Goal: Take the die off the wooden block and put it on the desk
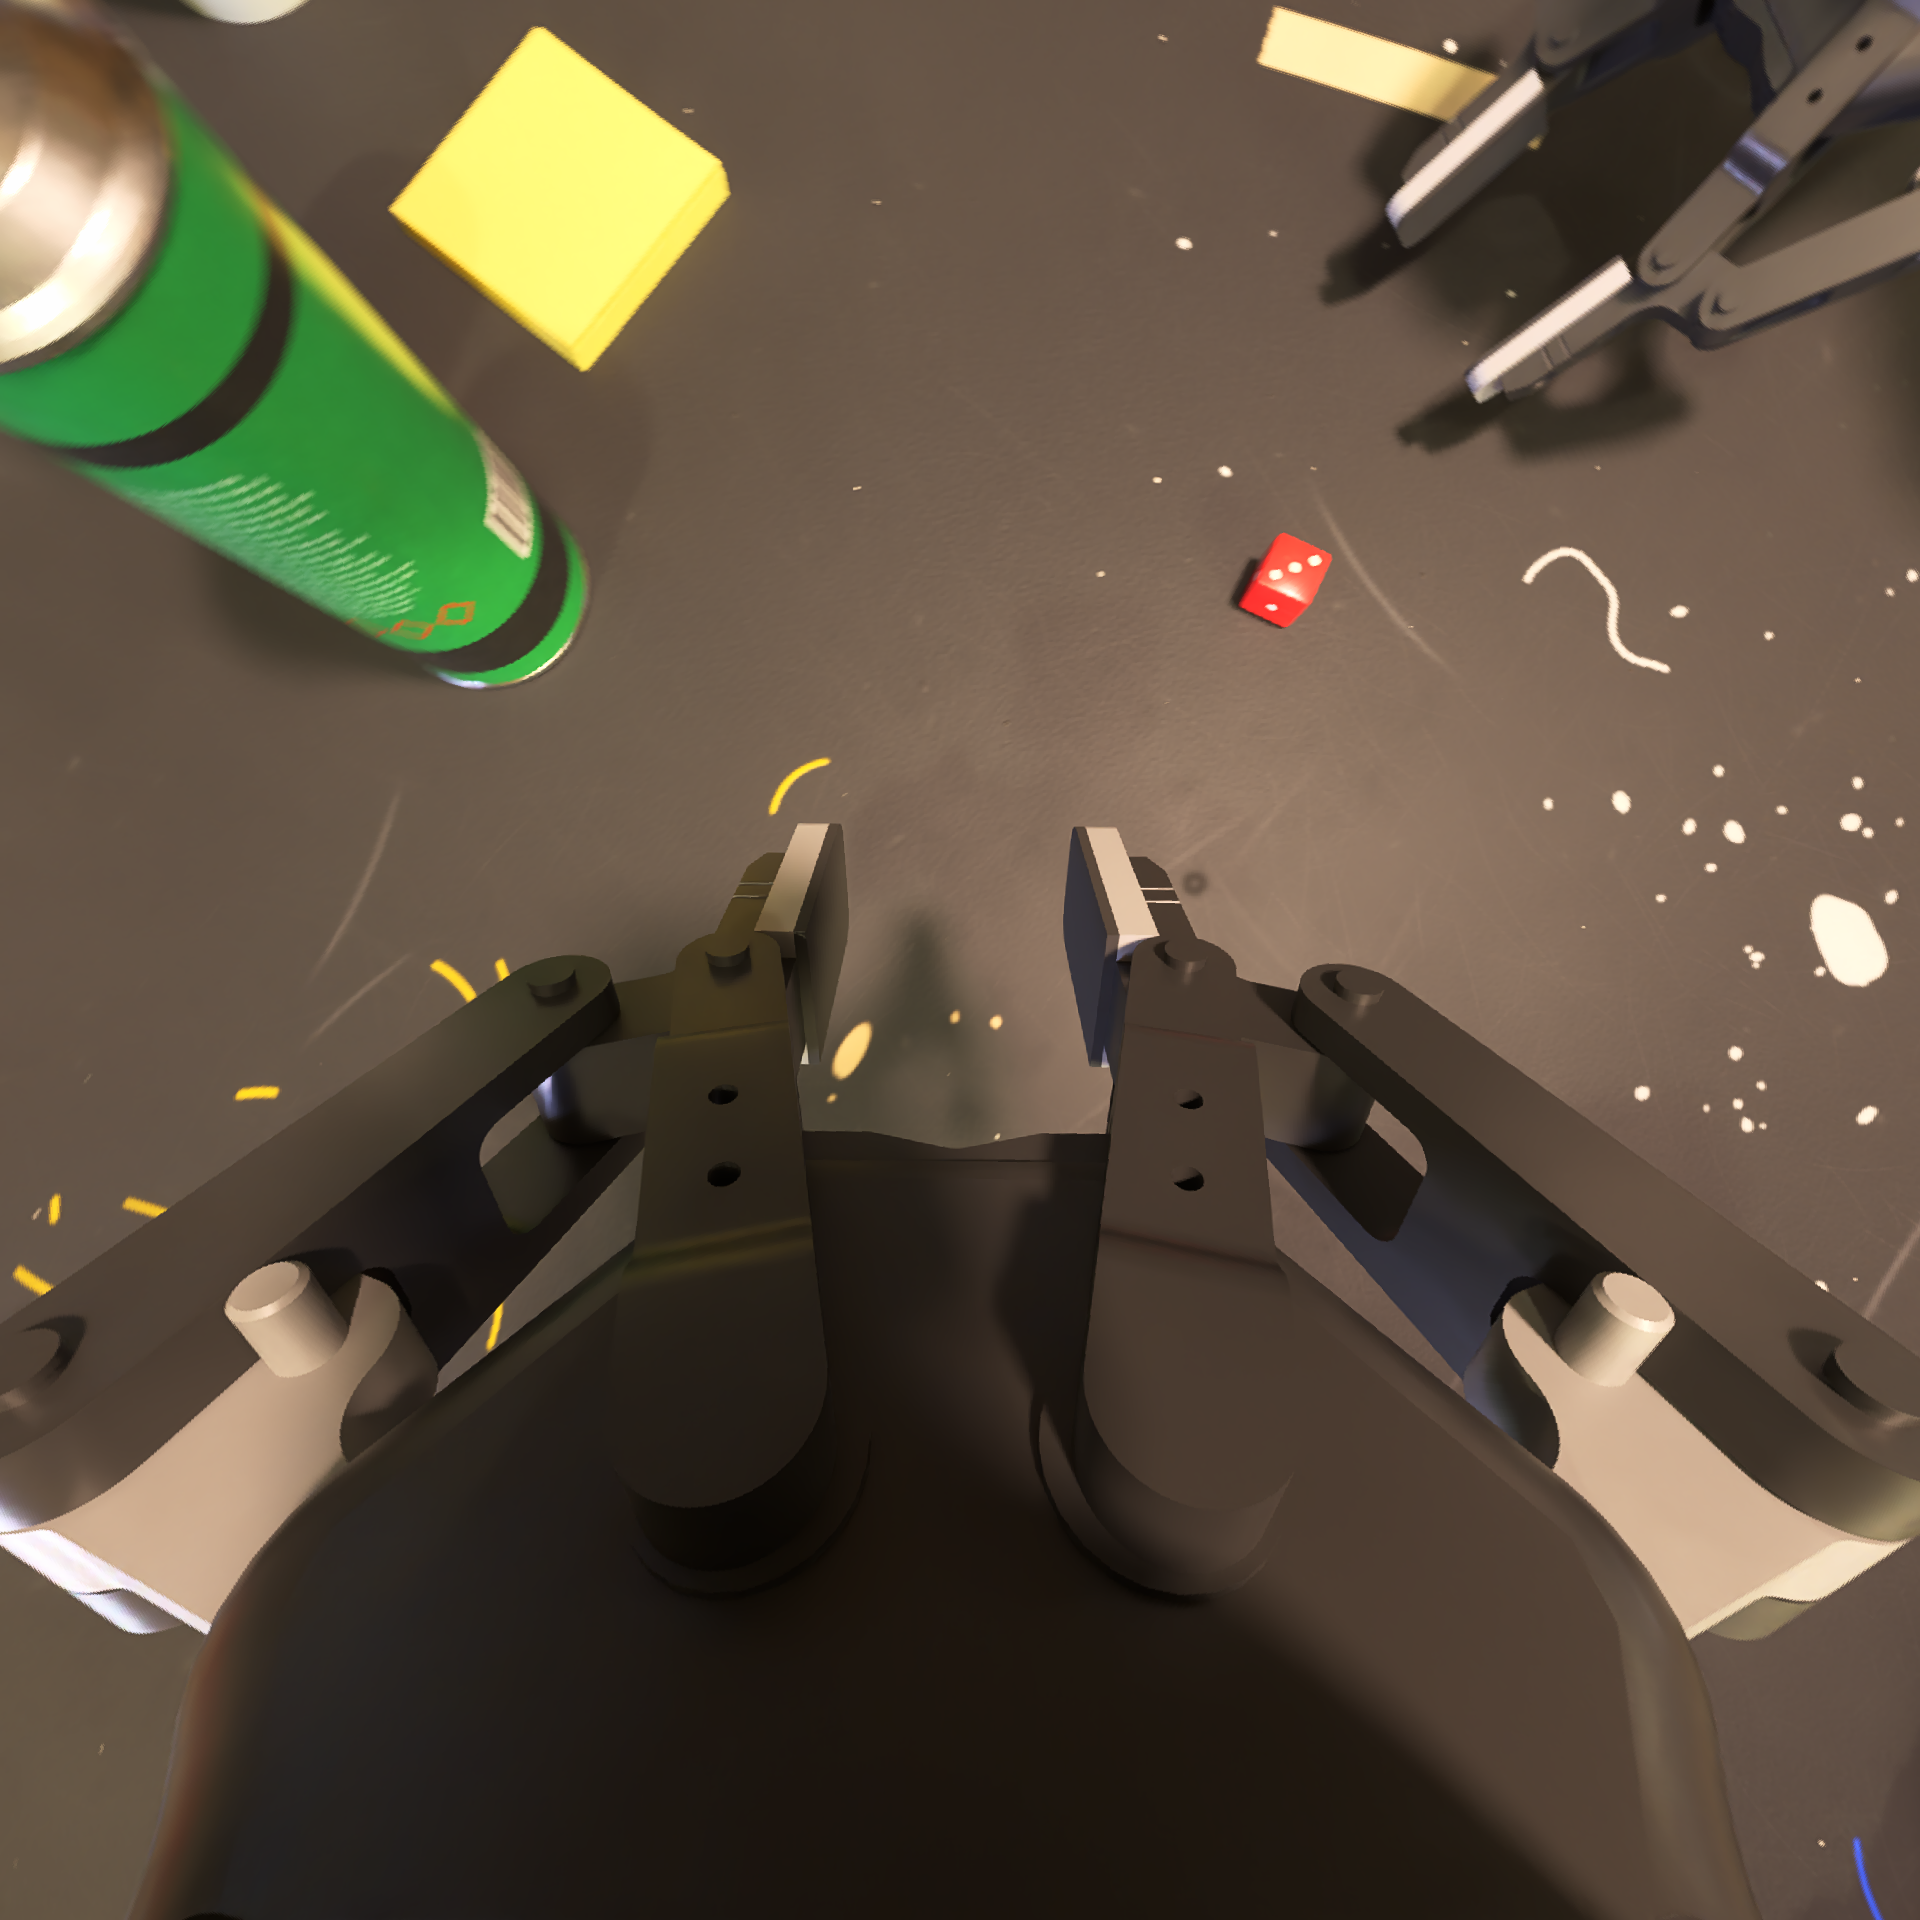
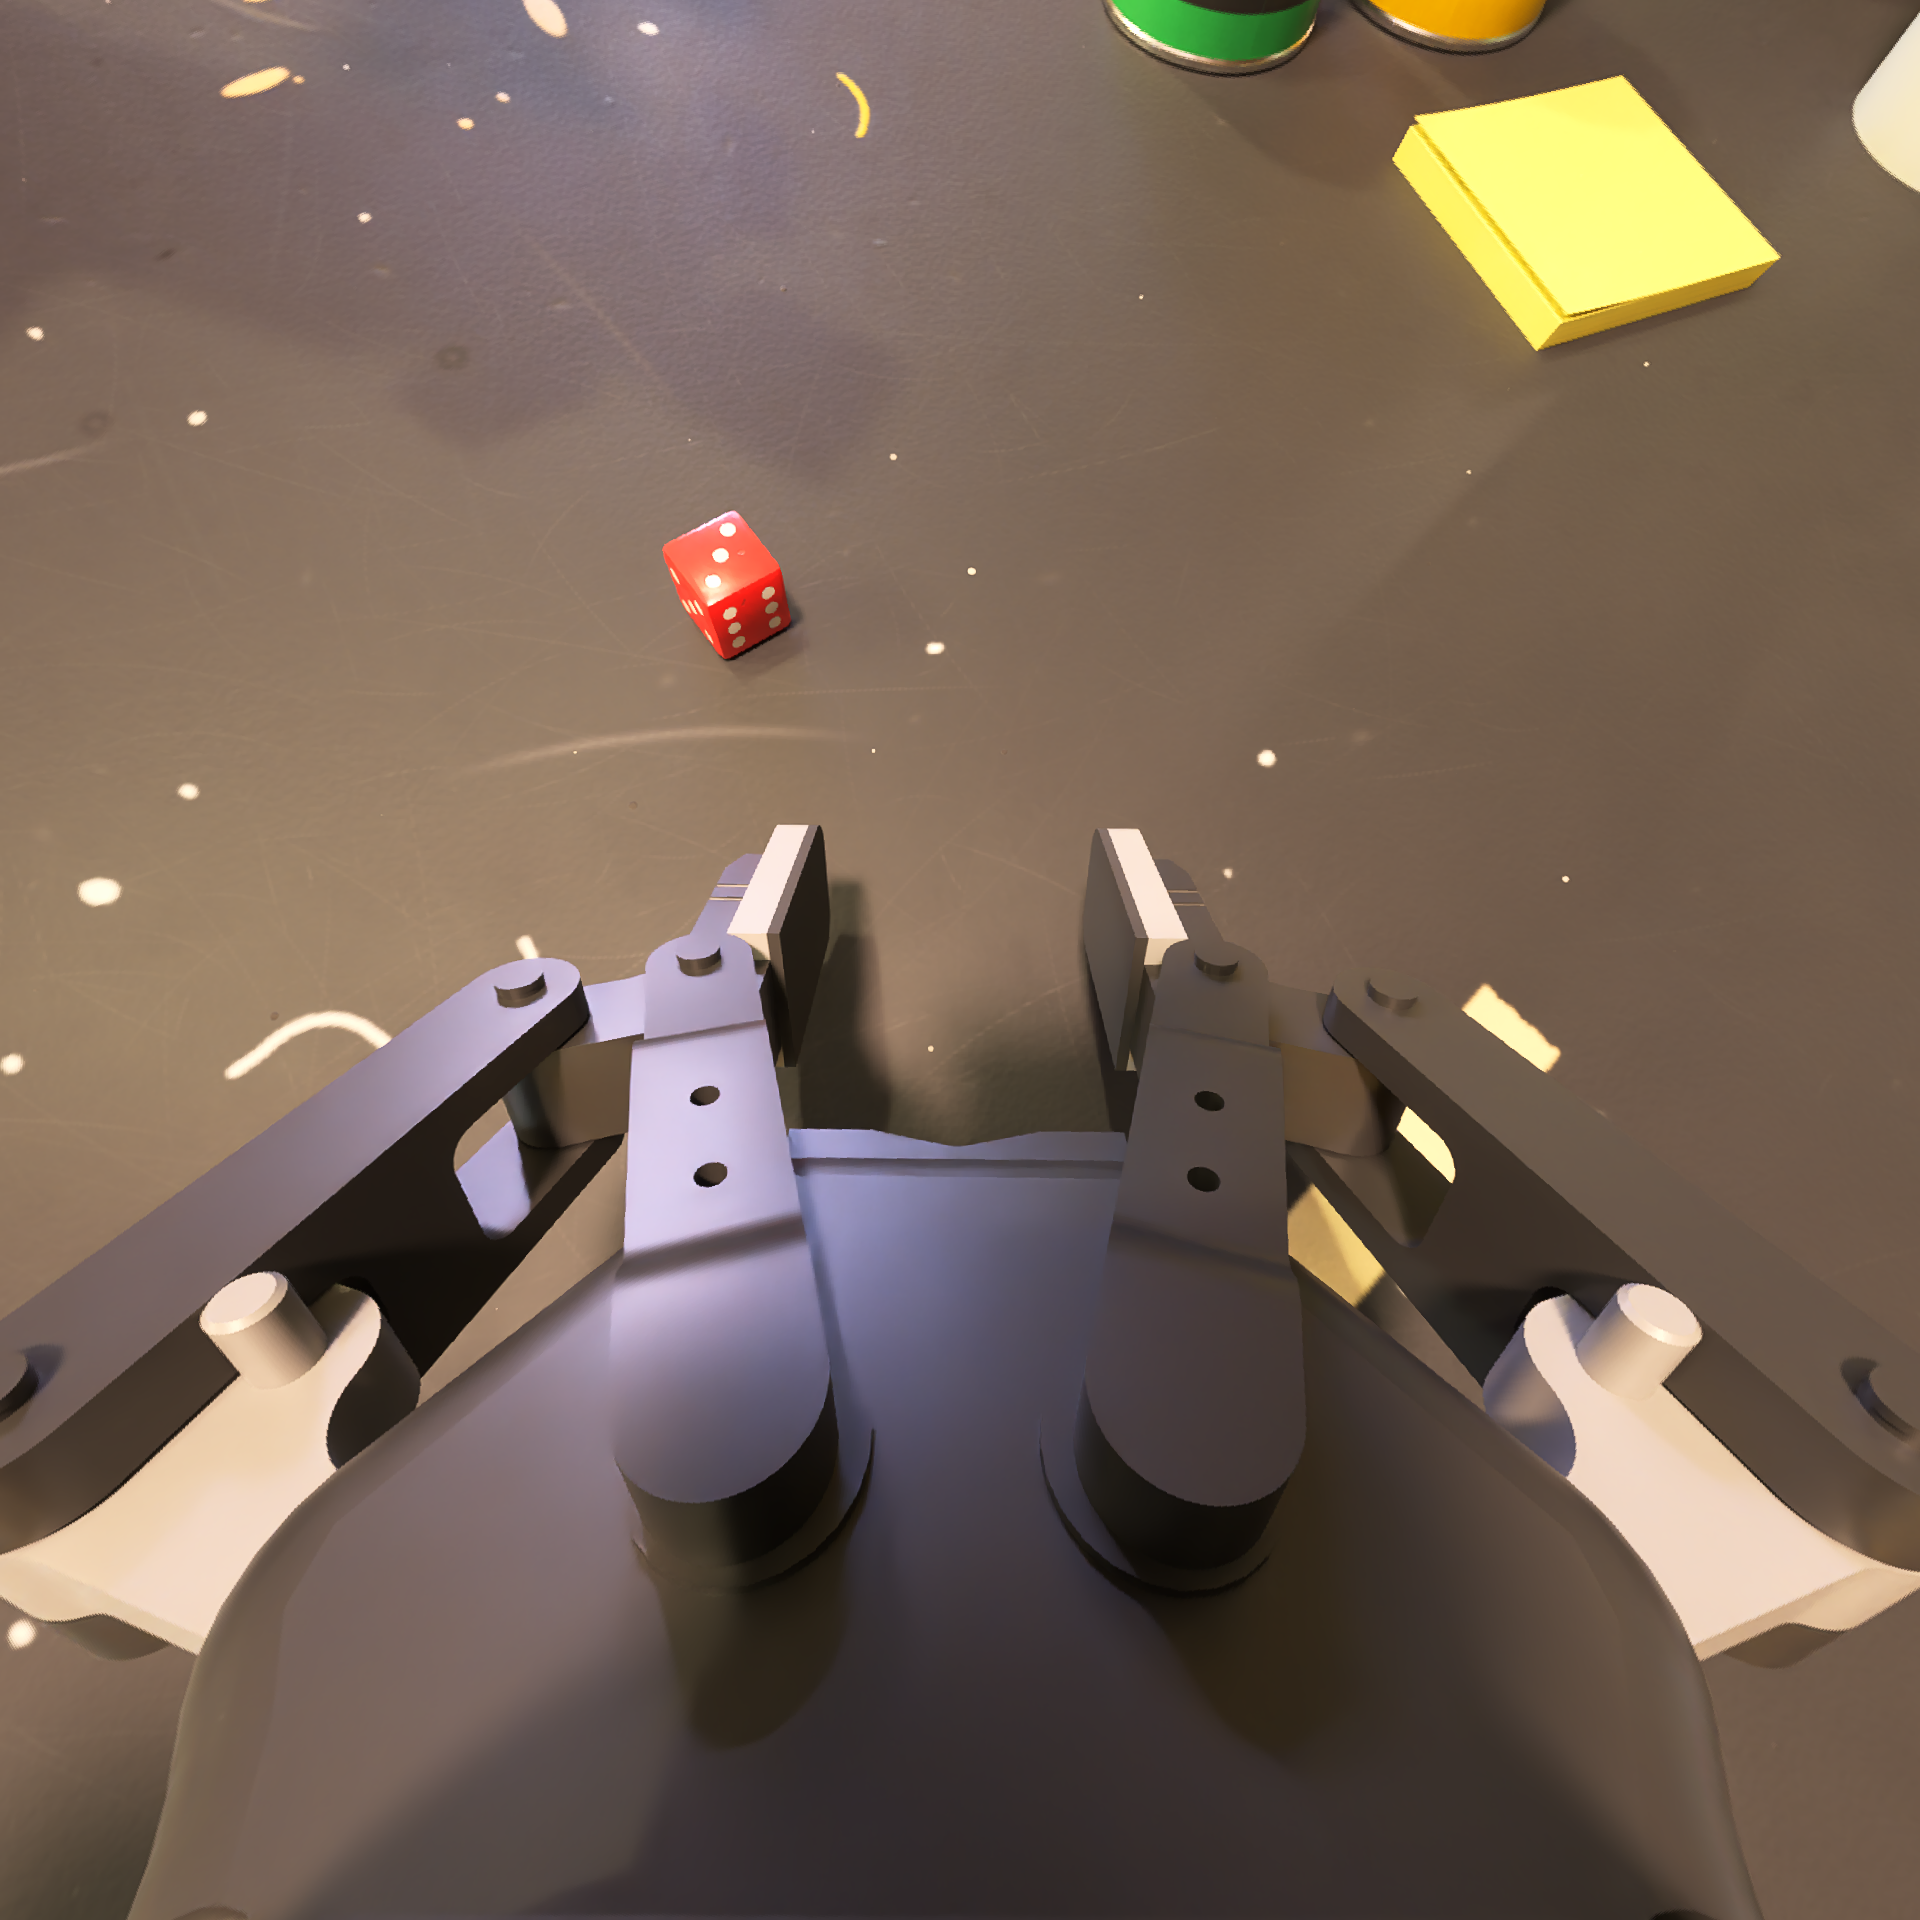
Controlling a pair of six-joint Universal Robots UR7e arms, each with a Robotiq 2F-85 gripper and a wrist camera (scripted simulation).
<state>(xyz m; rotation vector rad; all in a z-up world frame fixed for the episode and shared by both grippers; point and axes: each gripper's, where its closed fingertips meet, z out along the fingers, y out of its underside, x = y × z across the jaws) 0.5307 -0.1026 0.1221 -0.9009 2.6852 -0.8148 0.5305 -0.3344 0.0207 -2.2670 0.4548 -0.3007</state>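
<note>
A small red die (image 1: 1284,580) with white pips lies on the dark paint-speckled desk (image 1: 987,644), ahead and right of my left gripper (image 1: 954,847), which is open and empty. In the right wrist view the die (image 2: 727,584) lies ahead and left of my right gripper (image 2: 954,847), also open and empty. The right gripper also shows far off in the left wrist view (image 1: 1455,301), open above the desk. A pale wooden block (image 1: 1361,62) lies flat at the top right, partly hidden behind that gripper; a sliver shows in the right wrist view (image 2: 1512,1023).
A tall green can (image 1: 260,384) stands at the left, with a yellow pad of notes (image 1: 561,197) behind it. In the right wrist view the pad (image 2: 1584,208) lies at the top right, next to the green can's base (image 2: 1210,31) and an orange can (image 2: 1455,21).
</note>
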